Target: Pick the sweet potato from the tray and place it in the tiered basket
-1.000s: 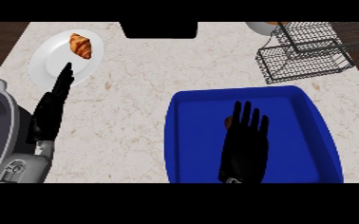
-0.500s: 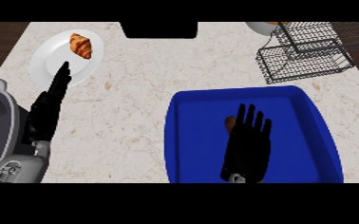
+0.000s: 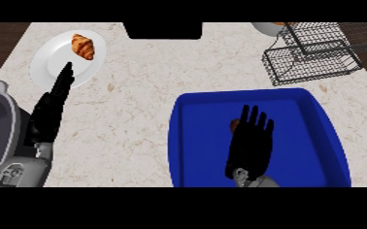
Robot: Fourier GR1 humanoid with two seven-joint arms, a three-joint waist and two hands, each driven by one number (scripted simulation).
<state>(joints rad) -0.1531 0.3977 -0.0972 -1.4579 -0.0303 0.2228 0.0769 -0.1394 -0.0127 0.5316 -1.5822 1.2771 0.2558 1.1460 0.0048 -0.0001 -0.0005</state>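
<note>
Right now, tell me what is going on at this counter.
The robot's right hand is spread over the blue tray, its fingers straight and covering most of the sweet potato; only an orange sliver shows at the hand's left. Nothing is grasped yet. The left hand rests open at the view's left, fingertips by the white plate with the croissant. The wire tiered basket stands at the counter's far right, without the sweet potato.

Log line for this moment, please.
step: pick, not yet grasped | right hand: open, over sweet potato in blue tray | left hand: open, resting at left | tiered basket: upper right
</note>
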